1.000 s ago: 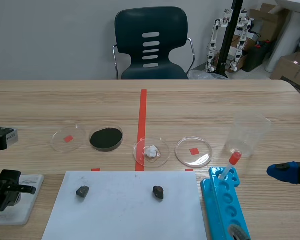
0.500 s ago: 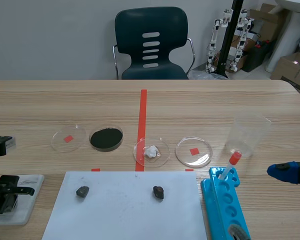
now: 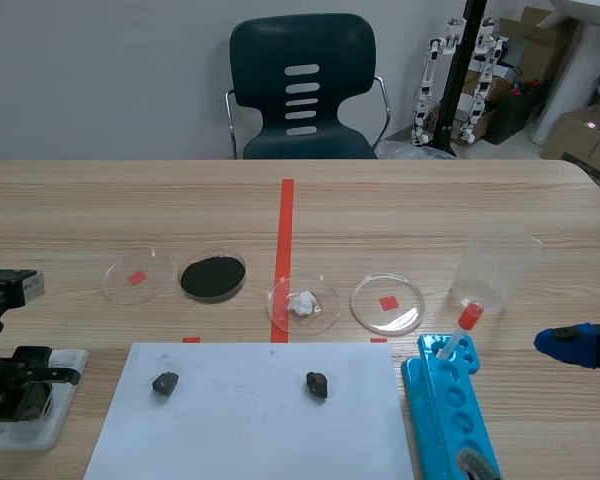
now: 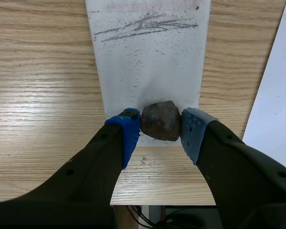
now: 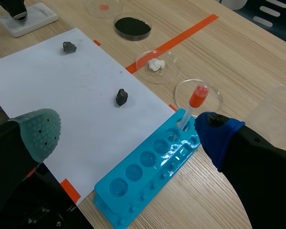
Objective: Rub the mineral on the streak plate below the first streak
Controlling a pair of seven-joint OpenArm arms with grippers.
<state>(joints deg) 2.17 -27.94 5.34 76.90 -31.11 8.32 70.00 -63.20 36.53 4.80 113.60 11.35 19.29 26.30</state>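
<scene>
While left tool (image 4: pixel 161 126) grips one mineral (image 4: pixel 160 119), two stones (image 3: pixel 164 381) on paper (image 3: pixel 242 432).

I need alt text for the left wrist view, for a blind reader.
The left gripper is shut on a brown mineral, holding it at the near end of a white streak plate on the wooden table. A grey streak crosses the plate's far end, ahead of the gripper; white paper lies beside the plate.
</scene>
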